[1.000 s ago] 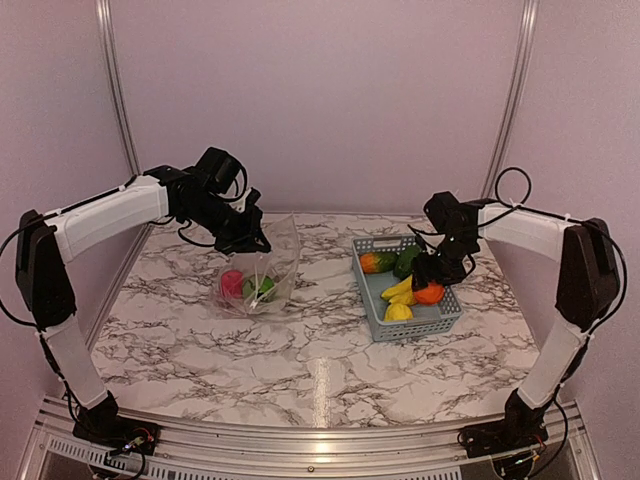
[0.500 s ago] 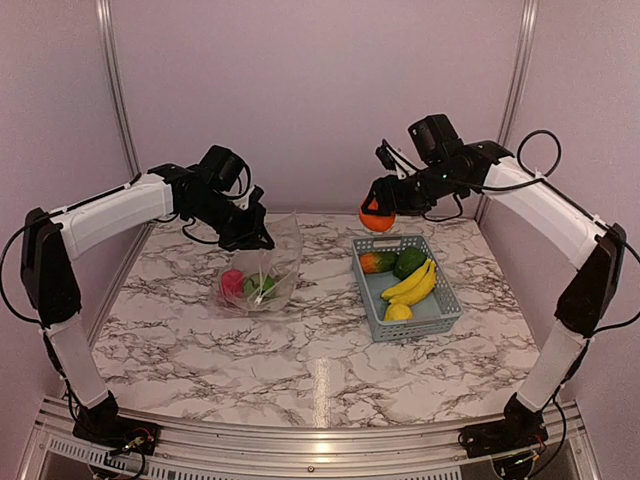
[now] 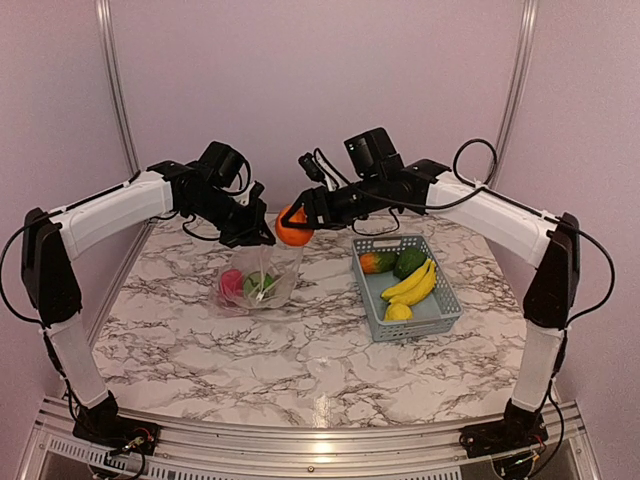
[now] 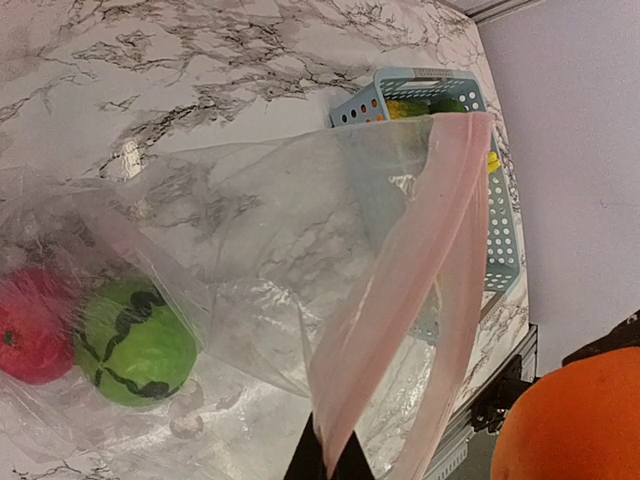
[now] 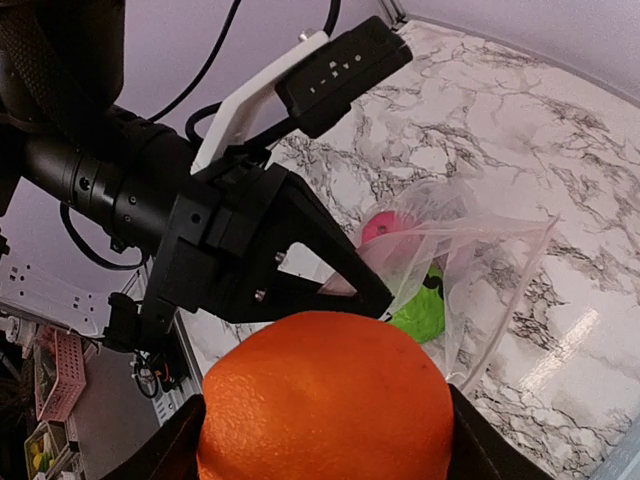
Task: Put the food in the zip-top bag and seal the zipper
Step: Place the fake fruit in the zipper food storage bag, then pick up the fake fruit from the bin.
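Orange (image 3: 292, 228) between right fingers (image 5: 470, 440) (near bag (image 3: 268, 272))

A white, grey-veined marble tabletop (image 3: 300, 350) fills the lower frame, with a grey-blue slotted basket (image 3: 425, 328) right of centre. Plain lilac walls (image 3: 320, 80) rise behind, aluminium posts (image 3: 112, 70) in both upper corners, and a metal rail (image 3: 300, 440) along the bottom.

The top external camera sits high behind the near edge of the white marbled tabletop (image 3: 300, 370), looking down across all of it to the far edge. The left wrist camera hangs close over the clear crinkly plastic bag (image 4: 260, 250), facing down toward the right edge. The right wrist camera, tight behind the round orange toy fruit (image 5: 325, 400), faces the left edge. All three share bag and fruit.
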Available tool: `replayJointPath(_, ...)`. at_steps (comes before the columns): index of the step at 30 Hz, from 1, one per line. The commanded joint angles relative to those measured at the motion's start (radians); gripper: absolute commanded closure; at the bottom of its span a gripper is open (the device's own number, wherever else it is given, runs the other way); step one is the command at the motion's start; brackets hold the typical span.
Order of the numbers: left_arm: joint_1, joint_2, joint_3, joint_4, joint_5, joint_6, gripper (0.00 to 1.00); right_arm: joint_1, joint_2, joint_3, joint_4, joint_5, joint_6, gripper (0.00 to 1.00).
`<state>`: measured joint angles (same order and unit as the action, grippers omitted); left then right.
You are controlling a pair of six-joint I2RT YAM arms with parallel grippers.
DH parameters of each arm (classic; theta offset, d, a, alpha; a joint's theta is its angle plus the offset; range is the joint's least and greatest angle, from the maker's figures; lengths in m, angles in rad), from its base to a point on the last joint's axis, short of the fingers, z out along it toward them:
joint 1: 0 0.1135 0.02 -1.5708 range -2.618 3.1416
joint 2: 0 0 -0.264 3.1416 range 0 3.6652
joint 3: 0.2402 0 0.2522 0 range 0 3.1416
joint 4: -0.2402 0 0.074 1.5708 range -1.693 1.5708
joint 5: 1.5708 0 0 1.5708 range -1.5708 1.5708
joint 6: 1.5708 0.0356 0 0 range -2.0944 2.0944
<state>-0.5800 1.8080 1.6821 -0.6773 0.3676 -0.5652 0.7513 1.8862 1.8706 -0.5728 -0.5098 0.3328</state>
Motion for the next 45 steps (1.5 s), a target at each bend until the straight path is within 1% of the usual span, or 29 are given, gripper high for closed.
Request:
replayJointPath(1,-0.001,0.001,0.017,0.007,0.016,-0.005,1.00,0.012,0.057,0.061,0.063,-0.056,0.008,0.55)
replayJointPath(4,-0.001,-0.006,0.015,0.007,0.017,-0.012,1.00,0.011,0.085,0.060,0.060,-0.051,0.003,0.54)
replayJointPath(9,-0.001,-0.023,0.004,0.007,0.014,-0.022,1.00,0.011,0.113,0.065,0.014,0.038,-0.004,0.48)
replayJointPath(12,-0.001,-0.031,-0.013,0.012,0.014,-0.029,1.00,0.011,0.116,0.062,-0.004,0.074,-0.004,0.40)
replayJointPath(13,-0.001,-0.034,-0.018,0.016,0.017,-0.032,1.00,0.012,0.117,0.058,-0.007,0.086,-0.003,0.34)
replayJointPath(14,-0.001,-0.035,-0.022,0.017,0.016,-0.034,1.00,0.014,0.118,0.057,-0.013,0.105,0.001,0.22)
replayJointPath(16,-0.001,-0.039,-0.028,0.021,0.016,-0.036,1.00,0.014,0.124,0.069,-0.032,0.114,-0.002,0.06)
replayJointPath(17,-0.001,-0.039,-0.031,0.023,0.016,-0.036,1.00,0.015,0.123,0.079,-0.040,0.116,-0.005,0.02)
replayJointPath(26,0.001,-0.050,-0.030,0.051,0.032,-0.062,1.00,0.002,0.031,0.098,-0.058,0.151,0.006,0.01)
replayJointPath(29,0.012,-0.087,-0.018,0.037,0.032,-0.059,1.00,-0.025,-0.032,0.072,-0.086,0.214,0.006,0.02)
replayJointPath(31,0.025,-0.134,-0.025,0.024,0.011,-0.027,1.00,-0.059,-0.101,0.000,-0.091,0.316,0.012,0.02)
replayJointPath(32,0.029,-0.161,-0.045,0.032,-0.024,0.002,1.00,-0.084,-0.141,-0.056,-0.081,0.355,0.017,0.02)
replayJointPath(34,0.034,-0.204,-0.145,0.070,-0.136,0.078,1.00,-0.146,-0.218,-0.178,-0.044,0.390,0.032,0.01)
replayJointPath(35,0.042,-0.204,-0.173,0.052,-0.166,0.092,1.00,-0.170,-0.248,-0.228,-0.034,0.403,0.031,0.01)
replayJointPath(37,0.046,-0.181,-0.106,-0.004,-0.085,0.080,1.00,-0.202,-0.277,-0.271,-0.053,0.441,0.000,0.02)
replayJointPath(38,0.026,-0.185,-0.079,-0.006,-0.084,0.089,1.00,-0.208,-0.280,-0.272,-0.079,0.467,-0.024,0.02)
replayJointPath(40,-0.015,-0.201,-0.074,0.001,-0.175,0.115,1.00,-0.211,-0.283,-0.288,-0.125,0.522,-0.059,0.02)
replayJointPath(41,-0.015,-0.198,-0.087,0.004,-0.198,0.111,1.00,-0.215,-0.286,-0.313,-0.126,0.546,-0.067,0.04)
replayJointPath(42,-0.011,-0.187,-0.092,0.001,-0.197,0.098,1.00,-0.221,-0.288,-0.341,-0.119,0.545,-0.069,0.05)
replayJointPath(45,-0.014,-0.140,-0.079,0.003,-0.118,0.055,1.00,-0.235,-0.273,-0.391,-0.127,0.472,-0.064,0.11)
